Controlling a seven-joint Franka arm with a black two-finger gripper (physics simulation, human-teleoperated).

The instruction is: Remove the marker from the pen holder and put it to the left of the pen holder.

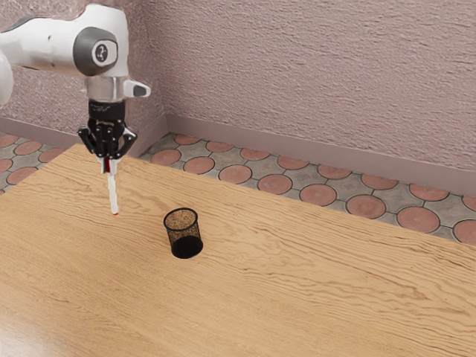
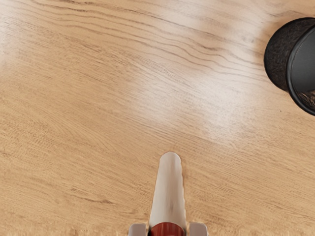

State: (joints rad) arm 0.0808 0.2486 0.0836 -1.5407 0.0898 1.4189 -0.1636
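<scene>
My gripper (image 1: pixel 108 161) points down over the table at the exterior view's left, shut on the upper, red part of the marker. The white marker (image 1: pixel 113 192) hangs nearly upright from it, outside the holder. In the wrist view the marker (image 2: pixel 169 191) reaches out from between the fingertips of my gripper (image 2: pixel 168 230), one on each side of its red part. The black mesh pen holder (image 1: pixel 184 233) stands upright on the table, toward the exterior view's right from the marker and apart from it. Part of the pen holder (image 2: pixel 278 54) is in the wrist view too.
The wooden table (image 1: pixel 297 290) extends around the holder and beneath my hand. Behind its far edge are a tiled floor (image 1: pixel 320 195) and a pink textured wall (image 1: pixel 312 74).
</scene>
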